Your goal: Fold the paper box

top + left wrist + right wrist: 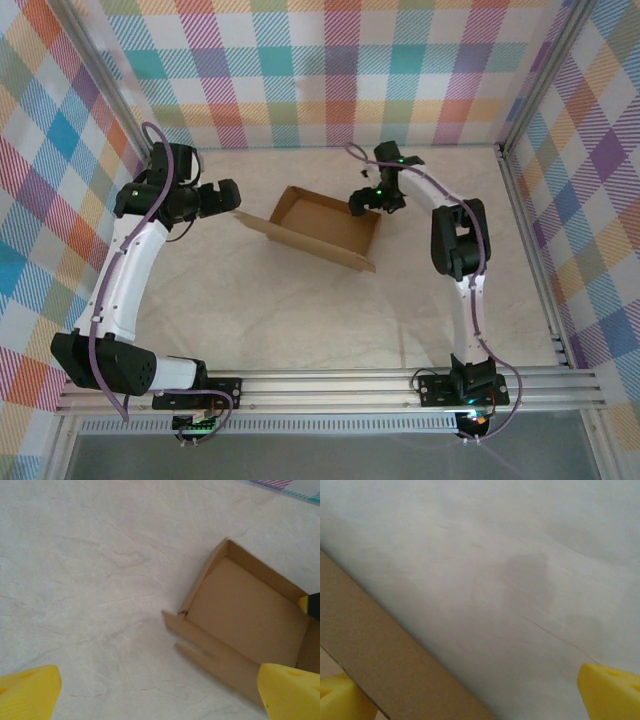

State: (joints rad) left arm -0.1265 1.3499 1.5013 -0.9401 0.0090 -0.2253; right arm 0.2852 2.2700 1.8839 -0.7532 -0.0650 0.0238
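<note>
Two yellow-padded grippers flank the paper box (325, 228), which sits out in the middle of the table (300, 330) as a shallow open tray of plain brown corrugated board. Its walls stand up around a bare floor, and the long near panel runs out past the box's left corner.

From overhead, my left arm curves up and bends in toward the box's left end. The left gripper (228, 195) is well above the height of that projecting panel. On its wrist camera the left gripper (160, 695) has its fingers (27, 692) spread wide with only table between them, and the box (245, 610) lies ahead and to one side, apart from both pads.

My right arm reaches forward and folds back at the elbow, putting the right gripper (362, 203) at the box's far right corner. Its wrist view shows the right gripper (475, 695) parted too. A strip of the box's wall (375, 655) crosses close by one pad, and the other pad (610, 690) is well clear. Whether that pad touches the cardboard, I cannot tell.

Around the box the table is pale, faintly veined like marble. Bright plaid walls (330, 70) stand beyond it and to both sides, and an aluminium rail (330, 385) carries the arm bases on its near side.
</note>
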